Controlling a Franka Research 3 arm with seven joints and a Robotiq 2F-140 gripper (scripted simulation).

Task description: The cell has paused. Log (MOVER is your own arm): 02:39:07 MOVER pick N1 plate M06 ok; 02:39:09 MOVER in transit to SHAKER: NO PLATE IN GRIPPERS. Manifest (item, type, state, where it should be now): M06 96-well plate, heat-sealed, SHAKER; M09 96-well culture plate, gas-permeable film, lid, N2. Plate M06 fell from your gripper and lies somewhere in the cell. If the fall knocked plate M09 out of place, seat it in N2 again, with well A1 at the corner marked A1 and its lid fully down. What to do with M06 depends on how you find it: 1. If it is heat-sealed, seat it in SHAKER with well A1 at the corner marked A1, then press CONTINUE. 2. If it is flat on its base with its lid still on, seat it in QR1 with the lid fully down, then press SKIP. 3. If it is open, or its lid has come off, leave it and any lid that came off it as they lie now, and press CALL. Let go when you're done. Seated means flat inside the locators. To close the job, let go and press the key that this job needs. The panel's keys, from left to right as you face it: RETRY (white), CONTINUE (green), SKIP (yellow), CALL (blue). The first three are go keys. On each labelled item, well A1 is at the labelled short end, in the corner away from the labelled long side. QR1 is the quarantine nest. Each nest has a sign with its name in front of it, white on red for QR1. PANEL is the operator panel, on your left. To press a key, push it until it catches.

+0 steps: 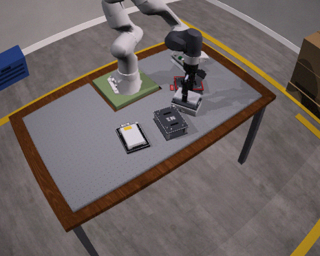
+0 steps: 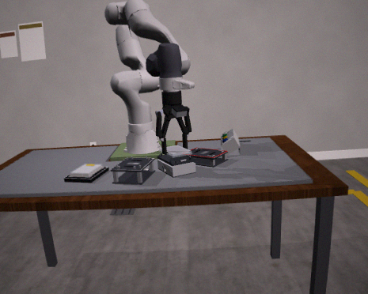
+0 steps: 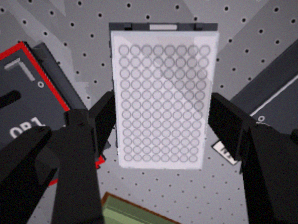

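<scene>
My gripper (image 3: 161, 105) is shut on plate M06 (image 3: 162, 97) across its long sides. The plate is a sealed 96-well plate with a flat film over the wells. I hold it level, right over the grey SHAKER block (image 1: 186, 103), whose dark frame shows past the plate's far end (image 3: 162, 25). I cannot tell whether the plate touches the locators. In the exterior view the gripper (image 2: 173, 147) stands upright over the shaker (image 2: 177, 166). Plate M09 (image 1: 133, 135), white-lidded with a yellow label, lies flat in its black nest N2.
The raised black nest N1 (image 1: 171, 122) stands just in front of the shaker. The red-edged QR1 nest (image 1: 188, 83) lies just behind it and shows at the wrist view's left (image 3: 30, 100). The key panel (image 2: 229, 142) is beyond QR1. The arm's green base (image 1: 124, 89) is at the back.
</scene>
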